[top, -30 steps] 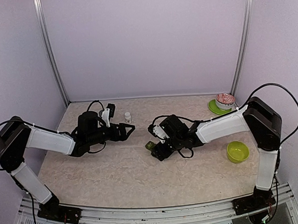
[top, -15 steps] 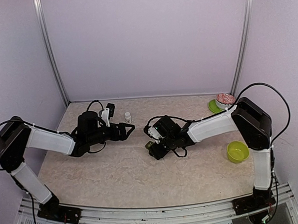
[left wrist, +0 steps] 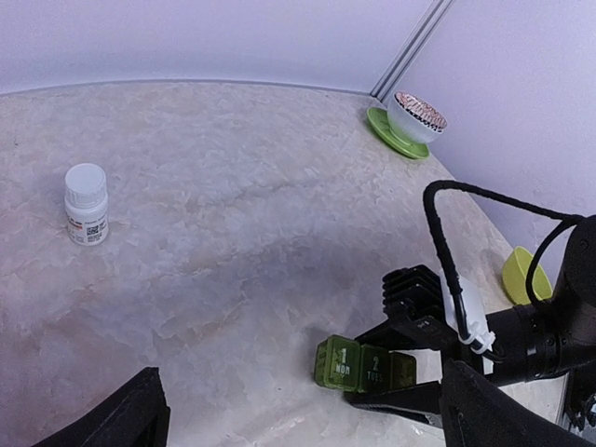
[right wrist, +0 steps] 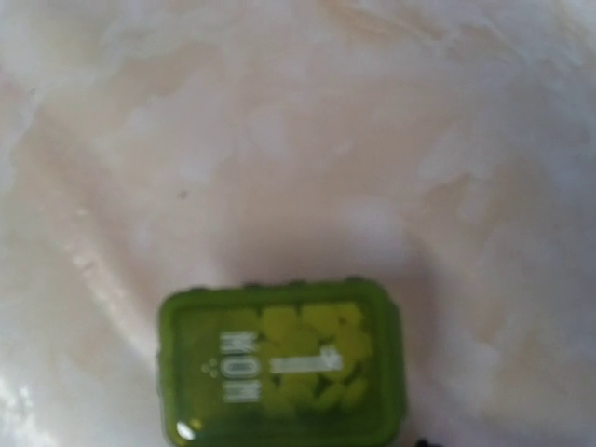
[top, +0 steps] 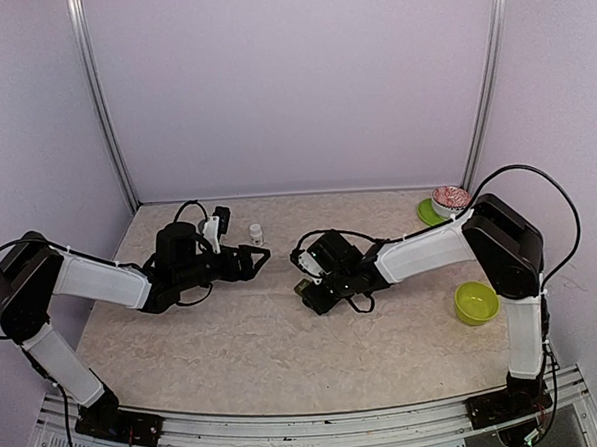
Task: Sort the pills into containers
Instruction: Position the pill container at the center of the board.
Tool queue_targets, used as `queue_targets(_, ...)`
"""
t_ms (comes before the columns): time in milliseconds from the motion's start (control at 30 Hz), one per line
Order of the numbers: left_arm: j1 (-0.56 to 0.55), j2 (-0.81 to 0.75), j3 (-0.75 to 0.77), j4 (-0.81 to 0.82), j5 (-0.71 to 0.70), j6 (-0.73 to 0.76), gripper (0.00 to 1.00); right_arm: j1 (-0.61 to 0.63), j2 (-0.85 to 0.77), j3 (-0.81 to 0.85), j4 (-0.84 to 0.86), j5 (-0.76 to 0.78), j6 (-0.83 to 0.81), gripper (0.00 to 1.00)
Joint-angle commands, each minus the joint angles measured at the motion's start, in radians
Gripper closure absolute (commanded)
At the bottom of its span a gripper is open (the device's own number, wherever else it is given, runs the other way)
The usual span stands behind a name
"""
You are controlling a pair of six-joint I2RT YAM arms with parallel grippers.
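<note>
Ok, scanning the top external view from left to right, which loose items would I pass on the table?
First the white plastic pill bottle → translucent green pill organizer → flat green saucer carrying the red-patterned cup → lime green bowl.

The pill organizer (left wrist: 363, 365) lies on the surface (top: 234, 337) near its middle, with the pill bottle (top: 256, 231) standing behind it and to the left, well apart. At the far right corner a cup (top: 450, 198) sits on a saucer (top: 430, 216). Nearer, along the right edge, a bowl (top: 476, 302) rests on the surface.
</note>
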Motion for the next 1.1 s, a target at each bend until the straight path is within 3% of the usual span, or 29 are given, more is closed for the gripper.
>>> queue_targets(0, 0.005, 0.002, -0.005, 0.022, -0.002, -0.003, 0.01, -0.034, -0.005, -0.022, 0.008, 0.035, 0.028, 0.47)
queue_targets(600, 0.007, 0.004, -0.006, 0.022, -0.011, -0.005, 0.01, -0.300, -0.013, -0.093, 0.045, 0.081, 0.133, 0.46)
queue_targets(1067, 0.004, -0.007, -0.009, 0.016, -0.024, -0.005, 0.01, -0.320, 0.020, -0.062, -0.001, 0.188, 0.247, 0.36)
